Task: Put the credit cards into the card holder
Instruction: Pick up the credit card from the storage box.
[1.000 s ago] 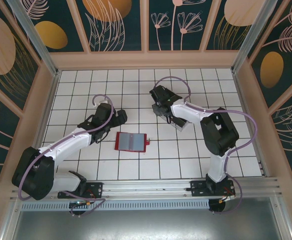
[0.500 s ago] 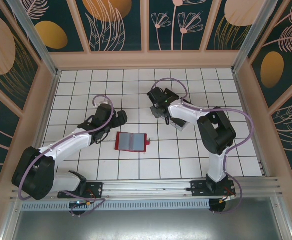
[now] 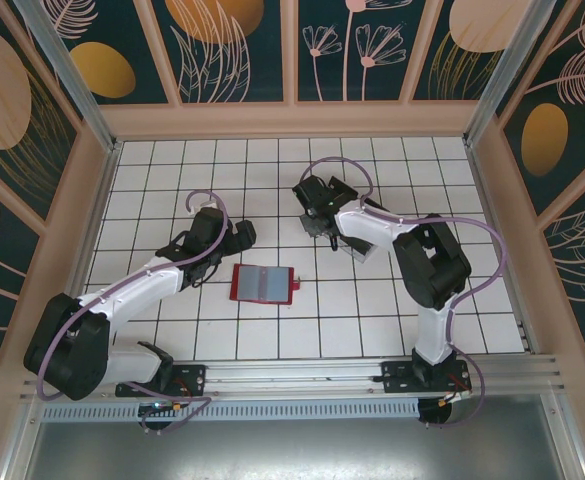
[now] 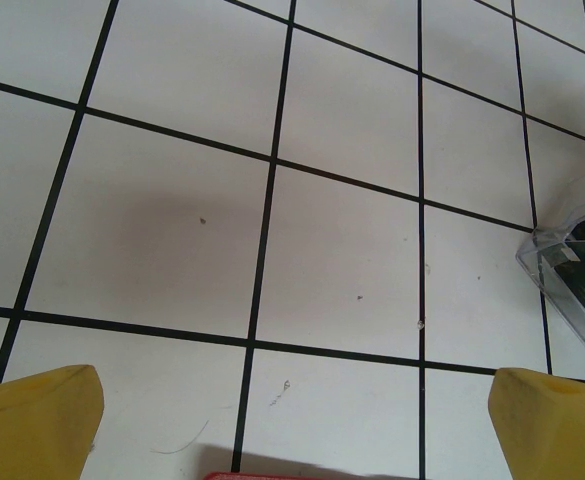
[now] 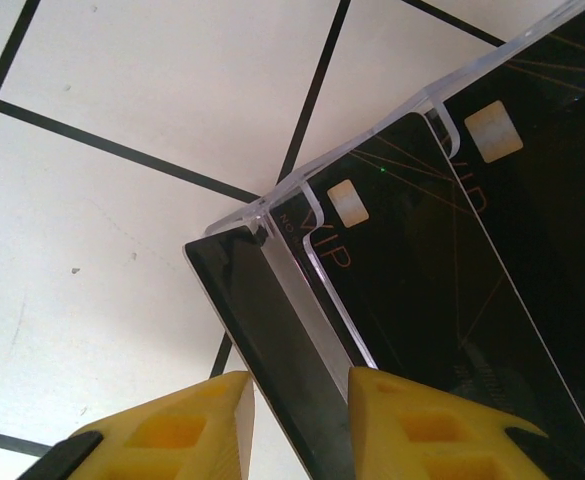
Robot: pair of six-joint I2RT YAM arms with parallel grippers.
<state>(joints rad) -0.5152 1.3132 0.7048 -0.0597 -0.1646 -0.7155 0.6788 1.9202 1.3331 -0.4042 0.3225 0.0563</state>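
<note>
The card holder [image 3: 262,284] lies opened flat on the white tiled worktop [image 4: 342,260], between the two arms and nearer their bases. Its grey lining faces up and its long axis runs left to right in the overhead view, with the small tab clasp at its right end. The credit cards [image 5: 422,250] are well apart from it, farther back and to the right, standing on edge in the slots of a clear tray [image 5: 272,215] under the right arm. In the right wrist view they lean one behind another, their long axes running from upper left to lower right. Their pale chips and "VIP" lettering sit at the upper-left ends, toward the tray's corner. The right hand [image 5: 300,385] is down over that corner with its yellow fingers [image 5: 162,430] drawn narrow on either side of the front card [image 5: 247,300]. The card's dark edge fills the gap between them, and they are still closing around that card, which sits in its slot. The left hand [image 4: 292,425] hangs just behind the card holder's left part, fingers spread as wide as they go and holding nothing. The red edge of the holder shows at the bottom of its view, between the two tips, with a corner of the tray off to the right.
</note>
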